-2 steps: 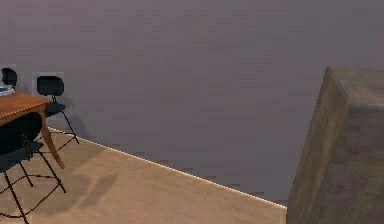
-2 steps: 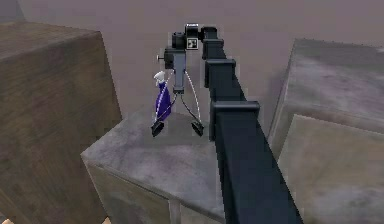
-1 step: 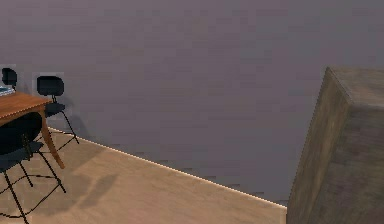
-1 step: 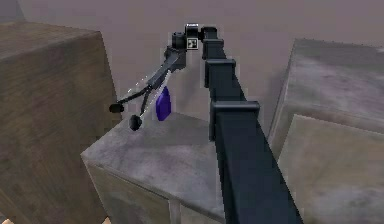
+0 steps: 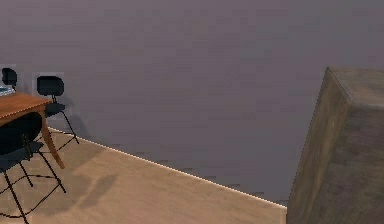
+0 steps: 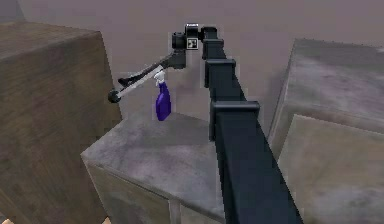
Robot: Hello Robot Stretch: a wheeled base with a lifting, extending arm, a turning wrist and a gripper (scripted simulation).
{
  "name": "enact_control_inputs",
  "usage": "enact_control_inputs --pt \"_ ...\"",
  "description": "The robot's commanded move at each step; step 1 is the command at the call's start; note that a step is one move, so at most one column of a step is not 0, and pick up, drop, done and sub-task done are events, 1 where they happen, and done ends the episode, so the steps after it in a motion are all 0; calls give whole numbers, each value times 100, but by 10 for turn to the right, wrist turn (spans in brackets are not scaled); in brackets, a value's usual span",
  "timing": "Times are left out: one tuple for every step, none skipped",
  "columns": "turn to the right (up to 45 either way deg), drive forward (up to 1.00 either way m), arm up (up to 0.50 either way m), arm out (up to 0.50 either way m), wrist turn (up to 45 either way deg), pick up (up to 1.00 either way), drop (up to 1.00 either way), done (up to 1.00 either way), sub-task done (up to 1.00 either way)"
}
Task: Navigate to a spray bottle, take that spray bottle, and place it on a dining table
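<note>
Arm side view: purple spray bottle (image 6: 163,102) hung from the tool (image 6: 117,88), clear of the grey block (image 6: 150,160); couldn't tell if fingers were spread or tight. Forward view's left had the desk (image 5: 18,106) w/ black chairs (image 5: 52,95). Best: turn slow, arm high.

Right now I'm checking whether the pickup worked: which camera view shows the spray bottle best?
The arm side view: the purple spray bottle hangs at the far end of the end effector, clear of the grey block below, so it is held. The forward view offers a wall, a wooden table and black chairs instead.
</note>
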Motion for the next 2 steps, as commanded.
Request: enact_control_inputs --pt "0 0 0 0 450 0 0 0 0" --pt "0 0 0 0 90 0 0 0 0"
